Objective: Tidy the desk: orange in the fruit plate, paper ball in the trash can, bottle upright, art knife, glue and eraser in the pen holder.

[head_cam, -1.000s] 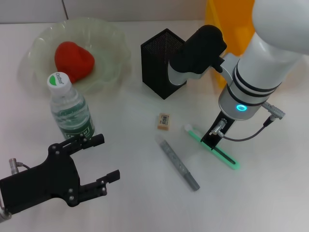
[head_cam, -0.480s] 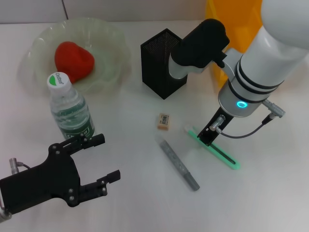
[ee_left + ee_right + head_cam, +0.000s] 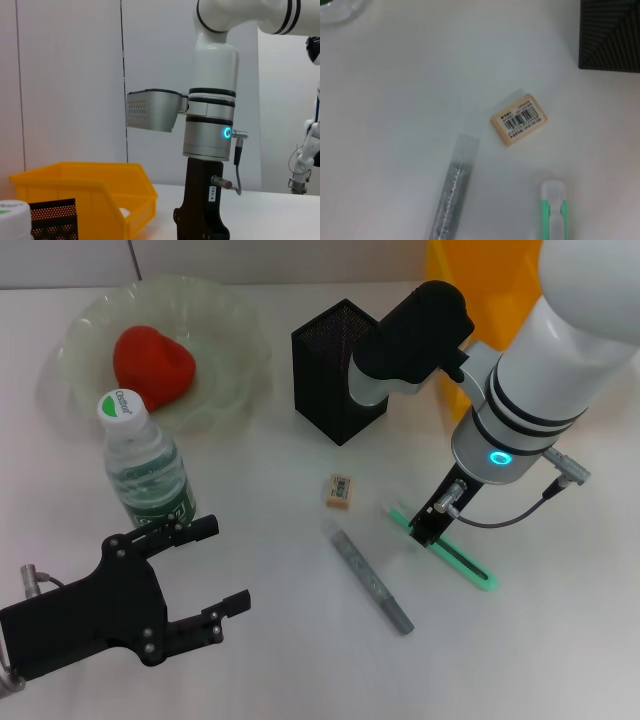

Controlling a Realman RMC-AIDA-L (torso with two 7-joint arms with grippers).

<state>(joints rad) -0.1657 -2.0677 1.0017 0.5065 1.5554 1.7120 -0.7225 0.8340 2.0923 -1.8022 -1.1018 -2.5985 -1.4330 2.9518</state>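
Green art knife under right gripper, eraser apart, bare tabletop around

Right tool hides part of green art knife; its fingers unseen.

Eraser sits on the tabletop between bottle and art knife, pen holder behind, glue in front.

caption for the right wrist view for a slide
Eraser, grey glue stick and green art knife lie apart near the mesh pen holder.
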